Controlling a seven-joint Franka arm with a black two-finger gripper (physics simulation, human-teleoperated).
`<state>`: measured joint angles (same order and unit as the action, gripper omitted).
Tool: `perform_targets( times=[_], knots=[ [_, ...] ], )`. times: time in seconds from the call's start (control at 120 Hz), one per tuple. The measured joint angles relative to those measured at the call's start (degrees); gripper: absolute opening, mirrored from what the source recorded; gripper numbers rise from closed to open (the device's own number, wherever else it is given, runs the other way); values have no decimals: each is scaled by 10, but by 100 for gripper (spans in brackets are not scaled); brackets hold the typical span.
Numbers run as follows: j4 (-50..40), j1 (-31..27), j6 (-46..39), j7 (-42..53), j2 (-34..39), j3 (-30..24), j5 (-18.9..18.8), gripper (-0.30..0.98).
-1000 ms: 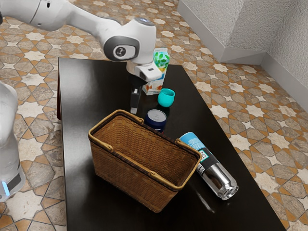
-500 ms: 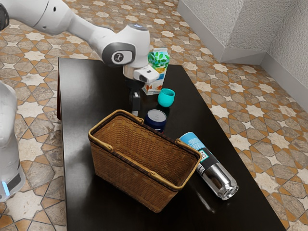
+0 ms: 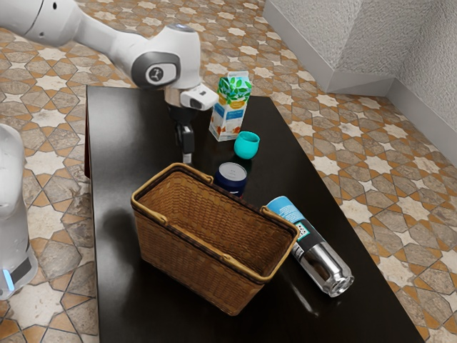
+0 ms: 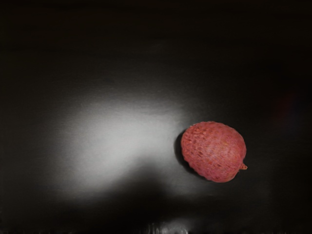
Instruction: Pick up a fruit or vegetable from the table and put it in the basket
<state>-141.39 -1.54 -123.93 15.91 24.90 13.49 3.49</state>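
A rosy-red, lychee-like fruit (image 4: 213,152) lies on the black table (image 3: 118,214) near the gripper (image 3: 187,158) — plump and rounded, its skin finely bumped and flecked with orange, with a small stem nub (image 4: 244,166) at one end. The gripper hangs in the exterior view's upper left, beyond the wicker basket (image 3: 193,261) — whether it is parted or closed cannot be told.
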Motion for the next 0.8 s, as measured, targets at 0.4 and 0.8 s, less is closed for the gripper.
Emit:
perform_targets(
  times=[0.4, 0.8],
  knots=[
    [6, 2, -7, 4, -19, 2, -5, 69],
    [24, 28, -16, 10, -39, -4, -2, 69]
  ],
)
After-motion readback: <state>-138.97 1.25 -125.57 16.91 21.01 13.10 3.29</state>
